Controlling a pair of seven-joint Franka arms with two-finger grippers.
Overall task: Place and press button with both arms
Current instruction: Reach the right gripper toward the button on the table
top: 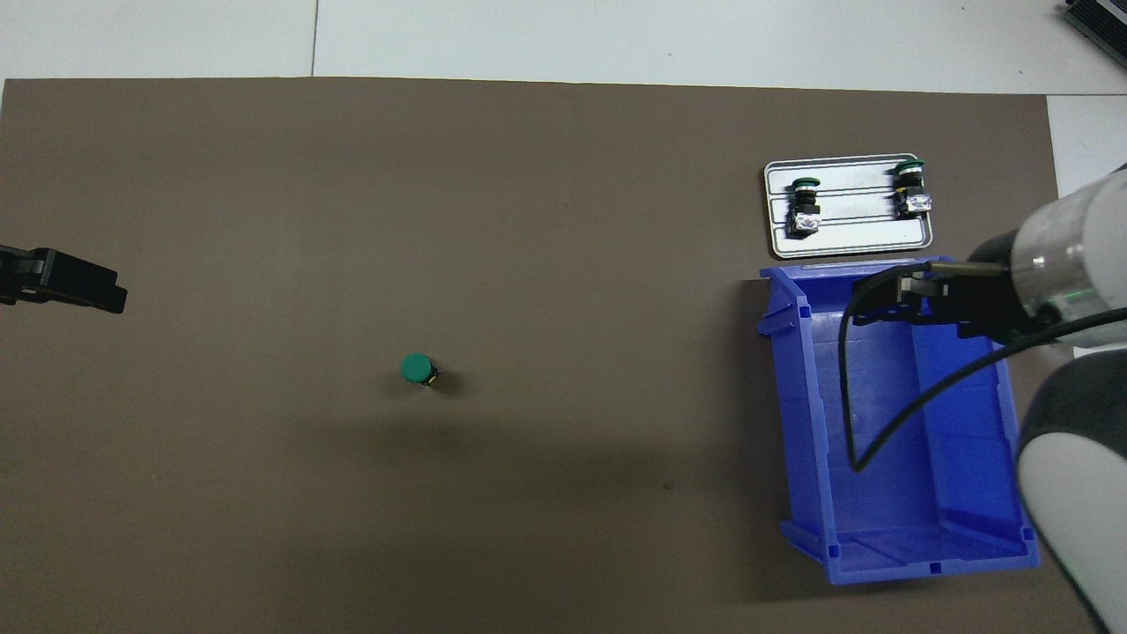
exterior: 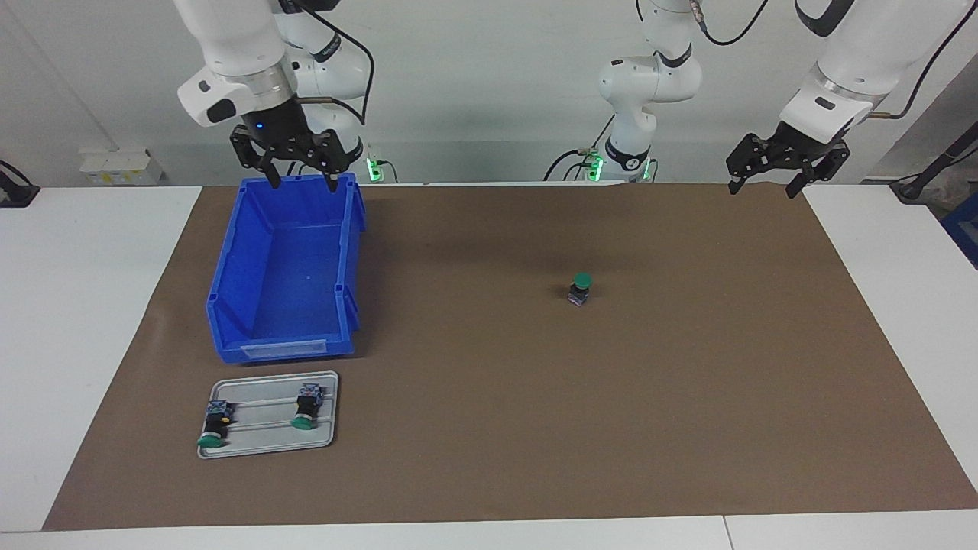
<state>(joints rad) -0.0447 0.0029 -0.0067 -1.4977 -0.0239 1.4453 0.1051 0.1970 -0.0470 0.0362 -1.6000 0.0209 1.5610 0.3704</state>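
brown mat [exterior: 688, 397] covers the white table; the button [exterior: 581, 288] stands upright on it, green cap up, near the middle and toward the left arm's end. the right gripper [exterior: 299, 177] hangs released over the blue bin [exterior: 229, 290]. the left gripper [exterior: 762, 186] waits released above the mat's edge. two more buttons [exterior: 215, 424] lie on a grey tray [exterior: 267, 447], just beside the bin and farther from the robots
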